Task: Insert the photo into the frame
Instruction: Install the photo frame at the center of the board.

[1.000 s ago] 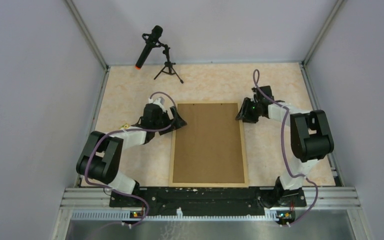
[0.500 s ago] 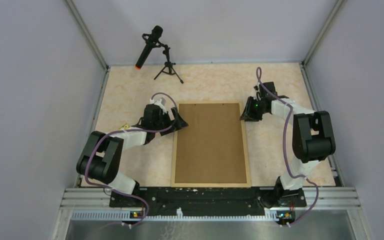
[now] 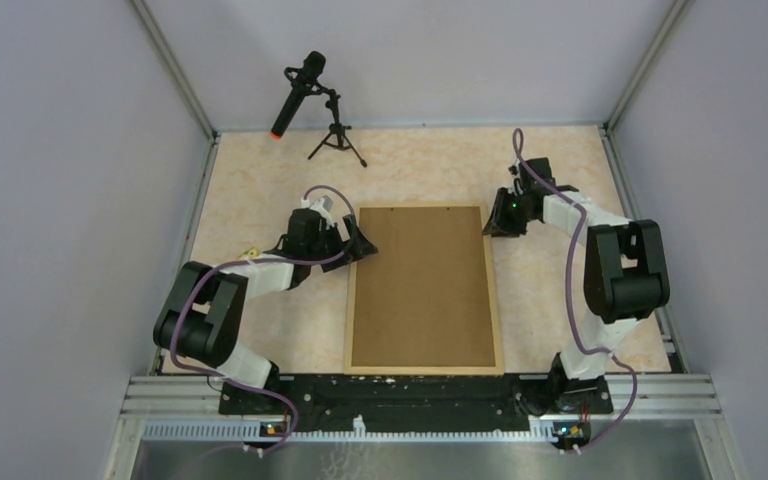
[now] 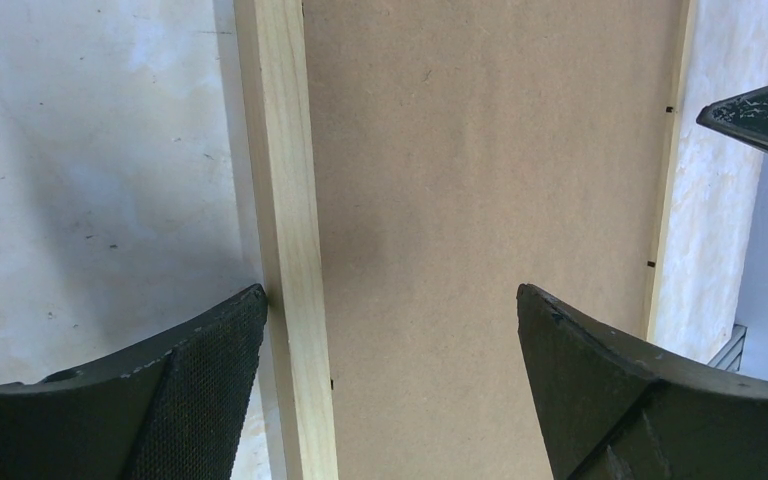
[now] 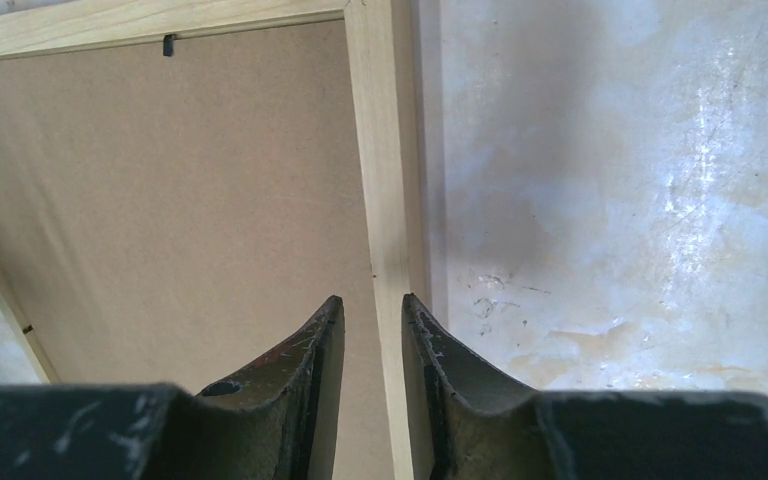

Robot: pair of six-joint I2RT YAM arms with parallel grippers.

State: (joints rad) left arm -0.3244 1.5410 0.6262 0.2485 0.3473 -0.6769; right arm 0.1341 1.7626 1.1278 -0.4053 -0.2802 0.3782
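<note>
The frame (image 3: 349, 300) lies flat, back side up (no photo shows). The left gripper (image 4: 390, 292) is spread wide over one rail (image 4: 285, 200). The right gripper (image 5: 372, 300) is nearly closed, grip unclear. Best to nudge slowly.

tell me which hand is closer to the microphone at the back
Left. The left hand is at the left rail of the frame, on the same side as the microphone. The right hand is at the right rail, across the frame.
</note>
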